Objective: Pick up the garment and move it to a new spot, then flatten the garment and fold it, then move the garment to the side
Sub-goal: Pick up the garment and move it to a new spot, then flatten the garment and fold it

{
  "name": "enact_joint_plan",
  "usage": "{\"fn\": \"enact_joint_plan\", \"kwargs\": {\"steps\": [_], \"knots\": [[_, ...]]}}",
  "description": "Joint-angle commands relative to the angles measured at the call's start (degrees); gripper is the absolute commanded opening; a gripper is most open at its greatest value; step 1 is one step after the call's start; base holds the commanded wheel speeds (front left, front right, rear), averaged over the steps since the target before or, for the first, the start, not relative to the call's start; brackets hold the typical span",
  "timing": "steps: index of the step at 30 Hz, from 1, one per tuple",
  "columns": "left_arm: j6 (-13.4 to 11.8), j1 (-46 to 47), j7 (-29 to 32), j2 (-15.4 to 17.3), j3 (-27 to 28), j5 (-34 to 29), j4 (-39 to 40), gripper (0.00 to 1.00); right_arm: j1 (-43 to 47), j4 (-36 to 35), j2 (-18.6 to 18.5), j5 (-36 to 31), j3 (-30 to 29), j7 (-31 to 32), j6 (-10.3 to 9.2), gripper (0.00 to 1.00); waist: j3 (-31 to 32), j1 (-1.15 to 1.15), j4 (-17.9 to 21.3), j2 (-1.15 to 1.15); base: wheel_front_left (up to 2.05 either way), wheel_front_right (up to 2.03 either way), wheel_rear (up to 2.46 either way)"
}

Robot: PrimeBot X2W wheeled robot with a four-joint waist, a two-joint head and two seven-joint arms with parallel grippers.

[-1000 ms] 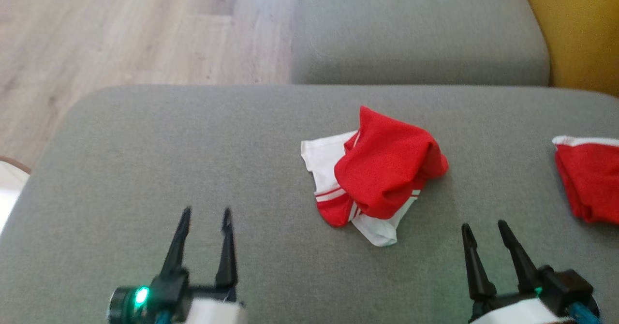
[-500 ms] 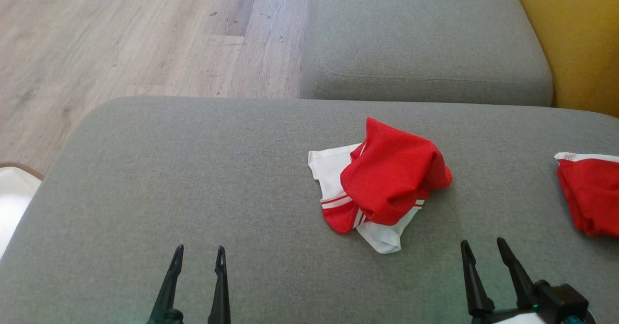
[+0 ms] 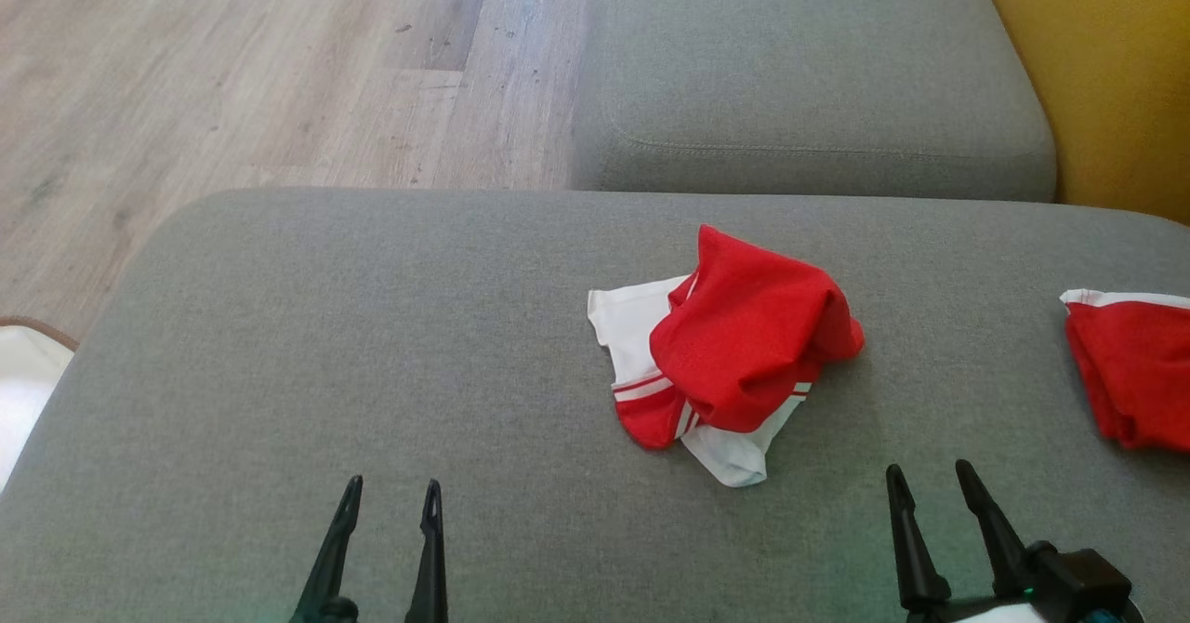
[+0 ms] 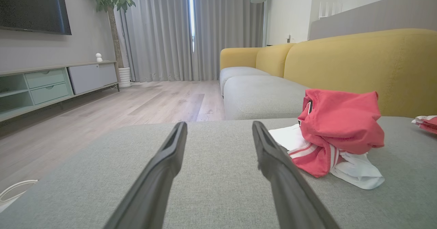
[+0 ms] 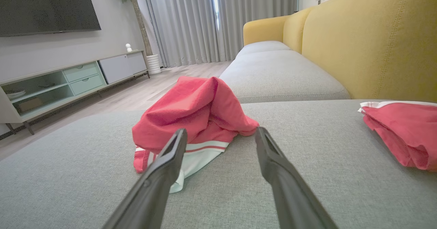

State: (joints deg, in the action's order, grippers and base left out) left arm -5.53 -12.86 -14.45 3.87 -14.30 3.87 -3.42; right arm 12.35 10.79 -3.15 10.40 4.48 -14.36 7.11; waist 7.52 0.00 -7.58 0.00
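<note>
The camera has tipped and the grippers have shifted slightly, while the crumpled red-and-white garment (image 3: 734,363) lies unmoved midway across the grey cushion (image 3: 372,344), with the left gripper (image 3: 392,483) and right gripper (image 3: 928,467) both spread apart, empty and short of it, so the pick-up has yet to begin.

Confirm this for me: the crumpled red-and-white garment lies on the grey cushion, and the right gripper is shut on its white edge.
Not quite. The right gripper is not shut on the garment: its jaws stand open, apart from the cloth and holding nothing, as the head view shows. The rest holds: the crumpled red-and-white garment lies on the grey cushion.
</note>
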Motion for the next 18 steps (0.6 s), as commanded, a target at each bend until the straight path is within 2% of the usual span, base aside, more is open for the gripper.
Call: {"fn": "enact_joint_plan", "kwargs": {"steps": [1, 7, 18], "knots": [[0.0, 2.4, -0.5, -0.6, 2.1, -0.4, 1.6, 1.00, -1.8, -1.9, -0.3, -0.6, 1.0, -0.6, 0.37, 1.00, 0.0, 0.00, 0.1, 0.00, 0.00, 0.00, 0.00], [0.1, 2.2, -0.5, -0.8, 2.2, 0.3, 0.9, 1.00, -2.0, -2.0, -0.5, -0.4, 1.4, -0.6, 0.37, 1.00, -0.2, 0.00, 0.9, 0.00, 0.00, 0.00, 0.00], [-0.2, 3.0, -0.5, -1.0, 1.9, 0.6, -1.2, 1.00, -2.5, -3.1, -1.9, -0.4, 2.6, -0.6, 0.37, 1.00, -2.9, 0.00, 4.7, 0.00, 0.00, 0.00, 0.00]]}}
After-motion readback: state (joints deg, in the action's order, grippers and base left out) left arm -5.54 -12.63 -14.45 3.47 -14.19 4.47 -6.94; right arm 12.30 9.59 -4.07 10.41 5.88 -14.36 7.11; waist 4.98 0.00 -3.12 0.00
